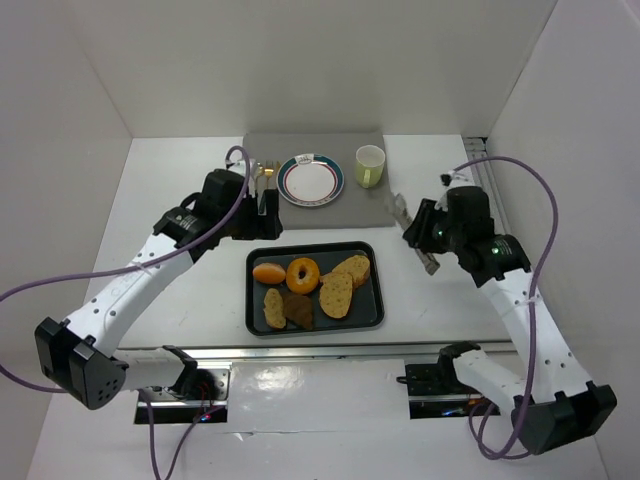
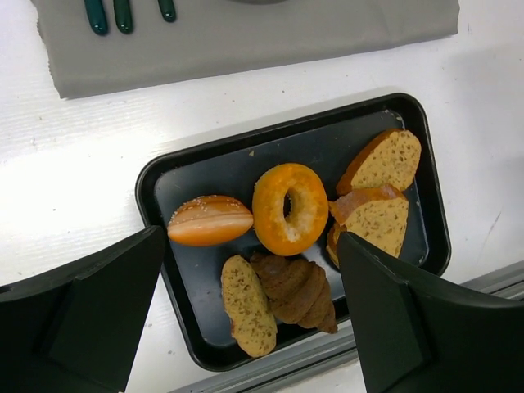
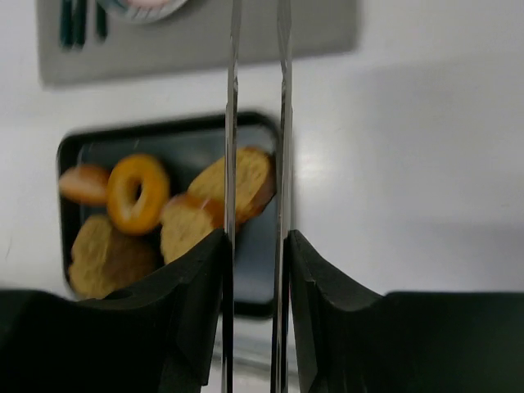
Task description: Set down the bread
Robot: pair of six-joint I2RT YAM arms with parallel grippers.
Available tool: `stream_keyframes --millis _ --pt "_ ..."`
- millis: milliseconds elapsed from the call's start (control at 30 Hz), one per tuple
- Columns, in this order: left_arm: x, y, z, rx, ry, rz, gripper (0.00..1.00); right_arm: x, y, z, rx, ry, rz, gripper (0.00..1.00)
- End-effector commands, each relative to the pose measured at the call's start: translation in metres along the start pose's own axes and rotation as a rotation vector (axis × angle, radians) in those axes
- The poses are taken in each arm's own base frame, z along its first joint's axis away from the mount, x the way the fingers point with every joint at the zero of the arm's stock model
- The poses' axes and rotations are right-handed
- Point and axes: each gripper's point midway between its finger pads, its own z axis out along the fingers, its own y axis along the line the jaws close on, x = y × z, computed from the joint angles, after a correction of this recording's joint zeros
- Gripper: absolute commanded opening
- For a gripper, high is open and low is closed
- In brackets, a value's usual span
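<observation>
Several breads lie in a black tray (image 1: 370, 318): a seeded bun (image 1: 268, 272), a bagel (image 1: 302, 274), bread slices (image 1: 337, 293) and a dark croissant (image 1: 298, 310). My left gripper (image 1: 268, 215) is open and empty, hovering over the tray's far left edge. In the left wrist view its jaws (image 2: 250, 237) stand wide apart above the bun (image 2: 210, 221), the bagel (image 2: 290, 207) and the croissant (image 2: 296, 288). My right gripper (image 1: 425, 235) is shut on metal tongs (image 1: 400, 213) to the right of the tray. In the right wrist view (image 3: 255, 246) the tongs' two arms (image 3: 232, 123) run up past the slices towards the grey mat.
A grey mat (image 1: 352, 208) at the back holds a round plate (image 1: 310, 181), a pale green cup (image 1: 370, 166) and cutlery (image 1: 262, 176). White walls close in the table on the left, right and back. The arm bases stand on a rail (image 1: 320, 352) at the near edge.
</observation>
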Motion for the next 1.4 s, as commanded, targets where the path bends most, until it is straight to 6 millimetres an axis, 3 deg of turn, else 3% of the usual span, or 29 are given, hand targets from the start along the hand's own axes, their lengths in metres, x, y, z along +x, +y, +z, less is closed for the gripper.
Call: stream_keyframes --millis 0,100,133,200,300,400,533,633,667,733,1000,1367 --pt "-0.019 0.005 -0.007 0.008 -0.036 -0.005 1.00 0.051 0.050 -0.022 -0.217 0.234 -0.071 0.43" --pt "-0.027 0.036 -0.007 -0.081 -0.026 -0.089 1.00 0.079 0.090 -0.025 -0.304 0.325 -0.133 0.46" --pt "-0.028 0.040 -0.008 -0.079 -0.025 -0.113 1.00 0.093 0.112 -0.033 -0.355 0.351 -0.184 0.46" --pt "-0.036 0.052 -0.016 -0.082 -0.042 -0.143 1.00 0.102 0.128 -0.034 -0.354 0.354 -0.253 0.48" --pt "-0.044 0.055 -0.031 -0.058 -0.084 -0.162 1.00 0.130 0.157 -0.033 -0.378 0.406 -0.374 0.49" --pt "-0.049 0.061 -0.038 -0.069 -0.110 -0.167 1.00 0.135 0.177 -0.021 -0.386 0.414 -0.472 0.50" --pt "-0.047 0.070 -0.045 -0.081 -0.125 -0.176 1.00 0.123 0.202 -0.007 -0.436 0.378 -0.555 0.52" --pt "-0.041 0.073 -0.044 -0.082 -0.114 -0.174 1.00 0.116 0.214 0.008 -0.441 0.366 -0.616 0.53" --pt "-0.042 0.072 -0.048 -0.078 -0.126 -0.172 1.00 0.122 0.217 0.014 -0.449 0.392 -0.634 0.55" --pt "-0.038 0.078 -0.047 -0.088 -0.125 -0.180 1.00 0.117 0.217 0.026 -0.442 0.391 -0.653 0.56" --pt "-0.038 0.081 -0.051 -0.104 -0.142 -0.171 1.00 0.128 0.222 0.056 -0.498 0.457 -0.665 0.58" --pt "-0.041 0.083 -0.051 -0.122 -0.149 -0.171 1.00 0.151 0.229 0.061 -0.571 0.545 -0.721 0.58"
